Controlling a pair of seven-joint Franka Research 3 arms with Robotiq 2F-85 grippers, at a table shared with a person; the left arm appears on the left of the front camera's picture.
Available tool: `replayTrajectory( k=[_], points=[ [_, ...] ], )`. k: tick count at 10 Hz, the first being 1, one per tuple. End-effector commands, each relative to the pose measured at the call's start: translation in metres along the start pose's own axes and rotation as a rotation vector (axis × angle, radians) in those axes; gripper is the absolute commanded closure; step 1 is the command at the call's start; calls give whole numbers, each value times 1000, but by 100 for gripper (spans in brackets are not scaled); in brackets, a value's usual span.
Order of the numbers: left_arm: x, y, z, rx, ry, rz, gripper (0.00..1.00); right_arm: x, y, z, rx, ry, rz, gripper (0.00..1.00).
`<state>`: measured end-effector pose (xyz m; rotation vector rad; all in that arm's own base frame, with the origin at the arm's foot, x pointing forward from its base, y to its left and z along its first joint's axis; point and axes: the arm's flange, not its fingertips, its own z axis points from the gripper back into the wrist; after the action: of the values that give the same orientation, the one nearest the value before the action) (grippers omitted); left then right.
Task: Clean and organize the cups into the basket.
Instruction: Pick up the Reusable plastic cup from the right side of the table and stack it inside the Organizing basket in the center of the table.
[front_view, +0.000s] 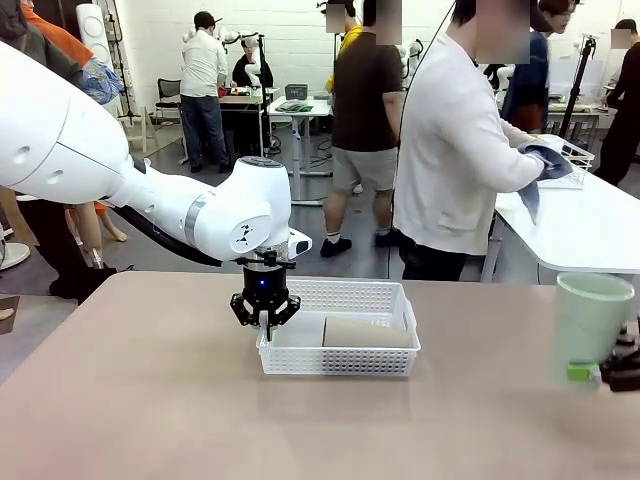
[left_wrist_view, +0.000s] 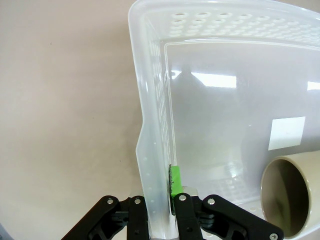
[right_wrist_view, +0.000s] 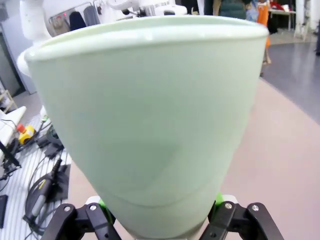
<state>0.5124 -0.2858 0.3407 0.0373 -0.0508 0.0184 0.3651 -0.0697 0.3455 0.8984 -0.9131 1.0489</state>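
Note:
The white lattice basket (front_view: 338, 360) sits mid-table, and a tan cup (front_view: 368, 332) lies on its side inside it. My left gripper (front_view: 265, 317) points straight down, shut on the basket's left wall. In the left wrist view, that gripper (left_wrist_view: 159, 194) pinches the basket wall (left_wrist_view: 152, 125) against a green pad, and the tan cup's open mouth (left_wrist_view: 292, 195) shows at the lower right. At the table's right edge, my right gripper (front_view: 596, 372) holds the pale mint green cup (front_view: 592, 318) upright. The right wrist view shows the mint cup (right_wrist_view: 150, 120) clasped near its base by that gripper (right_wrist_view: 160, 220).
A person in a white top (front_view: 450, 150) stands at the far side, turned toward a second white table (front_view: 590, 225), handling a blue-grey cloth (front_view: 545, 160) beside a white wire basket (front_view: 572, 160). Bare tabletop lies in front of and left of the basket.

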Motion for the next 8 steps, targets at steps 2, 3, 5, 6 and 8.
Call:
replayTrajectory(
  k=[2,3,5,6,8],
  points=[
    [-1,0,-2,5,1,-7,100,97,3,2,-3,49,52,30],
    [-1,0,-2,5,1,-7,100,124,1,-2,-2,44,92,30],
    [-1,0,-2,5,1,-7,100,148,-6,-8,-10,43,104,30],
    [-1,0,-2,5,1,-7,100,149,-8,-10,-30,41,96,30],
    [-1,0,-2,5,1,-7,100,152,4,-1,-4,57,125,30]
  ],
)
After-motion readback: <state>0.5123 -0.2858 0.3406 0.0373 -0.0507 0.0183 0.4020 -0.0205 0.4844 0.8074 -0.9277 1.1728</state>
